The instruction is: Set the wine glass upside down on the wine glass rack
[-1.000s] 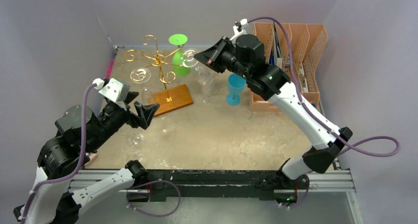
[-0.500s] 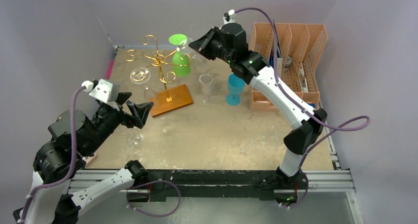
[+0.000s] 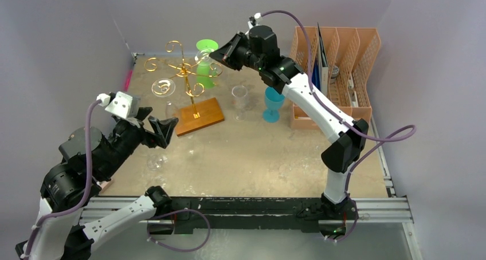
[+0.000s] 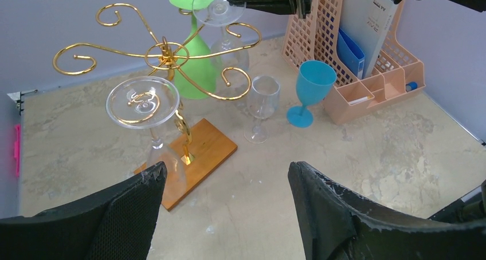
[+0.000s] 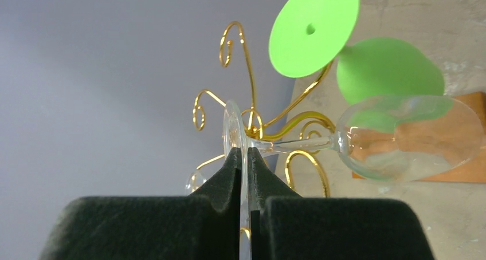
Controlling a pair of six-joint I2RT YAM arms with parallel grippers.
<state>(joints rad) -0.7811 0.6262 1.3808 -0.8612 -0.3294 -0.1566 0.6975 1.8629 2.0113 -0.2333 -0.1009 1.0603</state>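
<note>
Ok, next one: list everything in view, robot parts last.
wine glass rack: one, gold wire on brown wooden base, back left of table
green glass: one, green, hung upside down on rack's far side
hung clear glass: one, clear, upside down on rack's near-left arm
held wine glass: one, clear, upside down at rack's far-right arm
upright clear glass: one, clear, standing right of rack
blue glass: one, blue, standing beside organiser
file organiser: one, orange, back right
pink strip: one, pink, table's left edge
left gripper: one, black, open, empty
right gripper: one, black, shut on held wine glass's foot

Left end effector [image 4: 226, 174] spread, right one [image 5: 243, 155] pinched
</note>
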